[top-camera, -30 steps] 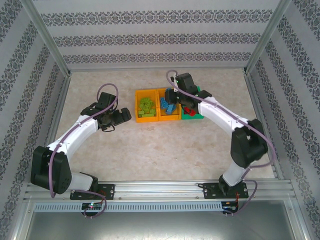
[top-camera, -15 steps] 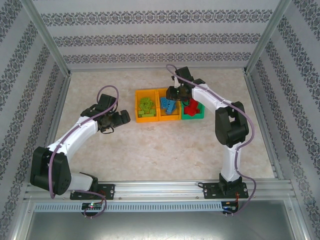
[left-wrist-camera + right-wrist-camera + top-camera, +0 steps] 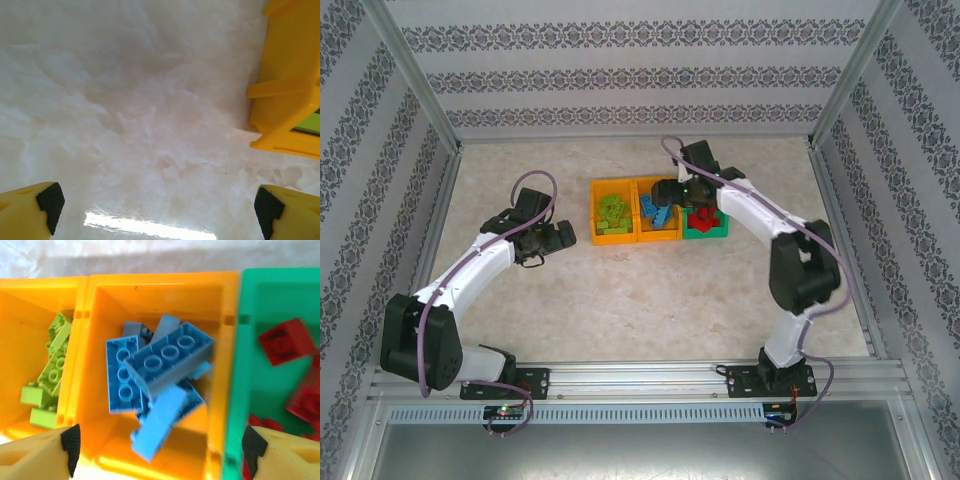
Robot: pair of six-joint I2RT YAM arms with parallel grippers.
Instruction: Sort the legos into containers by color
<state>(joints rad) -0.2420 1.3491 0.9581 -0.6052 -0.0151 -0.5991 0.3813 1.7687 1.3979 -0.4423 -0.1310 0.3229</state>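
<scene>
The containers stand in a row at mid-table: a left orange bin [image 3: 594, 215], a middle orange bin [image 3: 658, 238] and a green bin [image 3: 706, 236]. My right gripper [image 3: 666, 194] hangs open over the middle orange bin [image 3: 160, 281]. Below its jaws a blurred light-blue lego [image 3: 161, 423] lies loose against several blue legos [image 3: 167, 360]. Lime green legos [image 3: 49, 375] fill the left orange bin [image 3: 30, 287]. Red legos [image 3: 286, 341] lie in the green bin [image 3: 280, 276]. My left gripper [image 3: 564, 234] stands open and empty over bare table, just left of the bins.
The left wrist view has marbled tabletop between my left gripper's [image 3: 157, 207] fingers and the outer wall of the left orange bin [image 3: 290, 75] at the right. Patterned walls and metal posts enclose the table.
My right gripper went from shut to open above the middle orange bin, and a blue lego has left its jaws. The right arm's elbow swung about. The left arm stayed nearly still.
</scene>
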